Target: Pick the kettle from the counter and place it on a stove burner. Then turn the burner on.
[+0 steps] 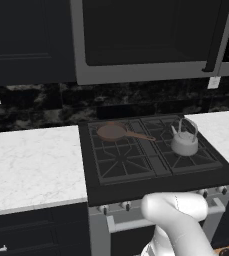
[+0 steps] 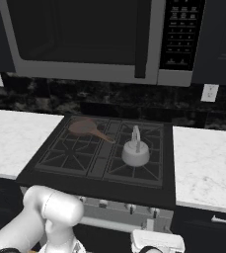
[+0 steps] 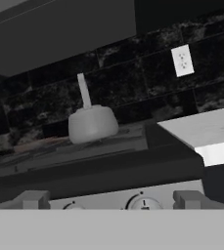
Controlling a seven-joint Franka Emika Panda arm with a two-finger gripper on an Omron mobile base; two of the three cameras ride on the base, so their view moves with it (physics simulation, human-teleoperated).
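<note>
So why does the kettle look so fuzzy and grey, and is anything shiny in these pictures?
Left base view: the kettle is soft-edged and dull, with no glare. Right base view: even, dim light, and the stove burner grate is sharper. Hand view: the kettle is blurry and flat grey; the counter is brightest.

The robot arm (image 1: 178,220) is glossy white, built of fat rounded links (smooth as moulded plastic), with dark bands at its joints.

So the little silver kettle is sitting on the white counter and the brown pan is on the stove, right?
Not quite. The kettle sits on a stove burner, not the counter; the left base view shows it. The pan is on the stove.
</note>
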